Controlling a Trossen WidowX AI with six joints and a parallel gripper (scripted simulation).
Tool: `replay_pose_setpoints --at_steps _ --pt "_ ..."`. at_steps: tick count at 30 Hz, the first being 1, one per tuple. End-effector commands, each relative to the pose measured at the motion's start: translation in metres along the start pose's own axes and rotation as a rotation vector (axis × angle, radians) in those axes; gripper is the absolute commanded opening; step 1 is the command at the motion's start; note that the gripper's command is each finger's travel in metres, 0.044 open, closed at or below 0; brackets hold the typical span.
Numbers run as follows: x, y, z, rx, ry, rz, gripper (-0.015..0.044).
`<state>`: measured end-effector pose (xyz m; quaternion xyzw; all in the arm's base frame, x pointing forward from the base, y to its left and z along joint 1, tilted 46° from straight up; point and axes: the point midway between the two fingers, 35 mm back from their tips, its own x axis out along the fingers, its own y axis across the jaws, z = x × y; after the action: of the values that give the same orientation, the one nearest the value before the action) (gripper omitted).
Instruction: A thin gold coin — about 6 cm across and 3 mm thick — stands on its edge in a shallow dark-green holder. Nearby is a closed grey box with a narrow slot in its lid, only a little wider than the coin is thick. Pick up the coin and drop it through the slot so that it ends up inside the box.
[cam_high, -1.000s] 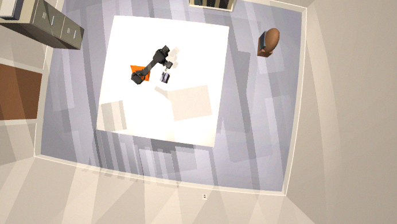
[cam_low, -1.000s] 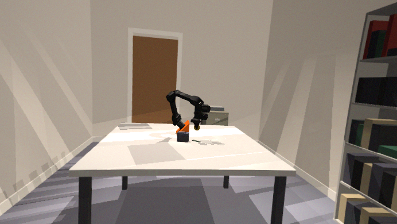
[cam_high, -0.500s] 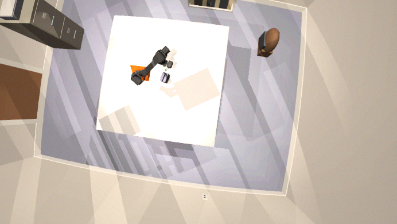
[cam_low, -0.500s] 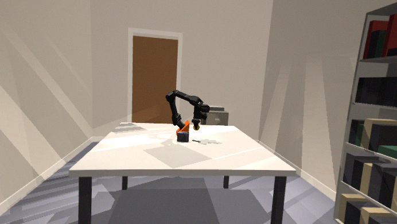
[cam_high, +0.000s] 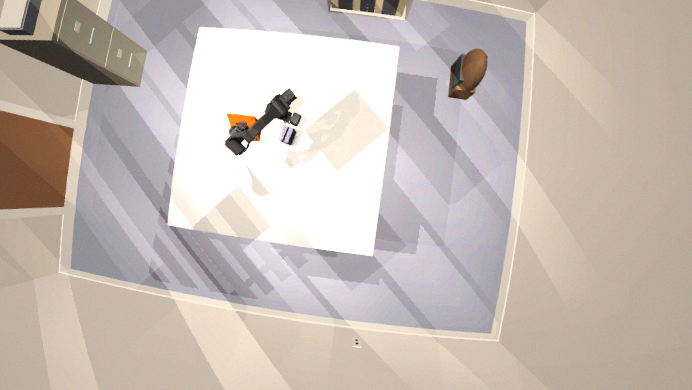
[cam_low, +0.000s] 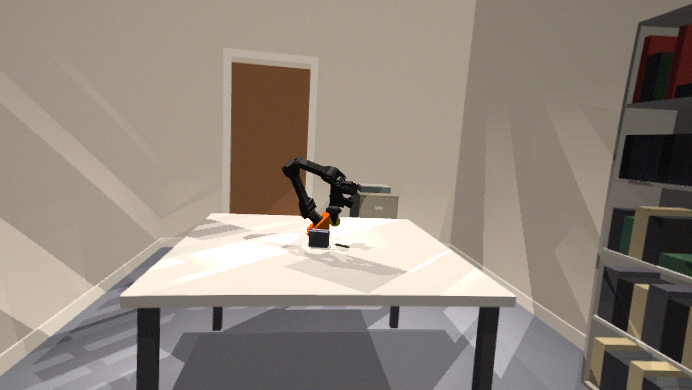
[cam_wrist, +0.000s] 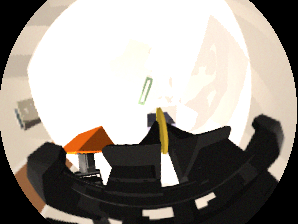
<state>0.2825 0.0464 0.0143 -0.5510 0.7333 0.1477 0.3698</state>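
My gripper (cam_low: 334, 216) is shut on the thin gold coin (cam_low: 336, 220) and holds it in the air above the white table. In the wrist view the coin (cam_wrist: 162, 133) shows edge-on as a thin yellow line between my dark fingers. The grey box (cam_low: 319, 238) stands on the table just left of and below the coin; from above, the box (cam_high: 287, 134) lies close beside the gripper (cam_high: 295, 119). The dark-green holder (cam_low: 342, 245) lies empty on the table right of the box and shows as a small green outline in the wrist view (cam_wrist: 147, 90). The slot is too small to make out.
The arm's orange base (cam_high: 242, 121) sits on the table behind the box. A filing cabinet (cam_low: 375, 202) stands beyond the table's far edge. A bookshelf (cam_low: 645, 235) is at the right, and a brown chair (cam_high: 470, 72) stands off the table.
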Motion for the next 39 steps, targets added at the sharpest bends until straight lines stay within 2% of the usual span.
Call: replay_pose_setpoints --at_steps 1,23,39 --pt "-0.001 -0.003 -0.013 -0.005 0.002 -0.003 0.0000" --pt "0.002 -0.011 -0.068 -0.004 0.009 -0.003 0.0000" --pt "0.002 -0.011 -0.063 0.000 0.007 0.000 0.0000"
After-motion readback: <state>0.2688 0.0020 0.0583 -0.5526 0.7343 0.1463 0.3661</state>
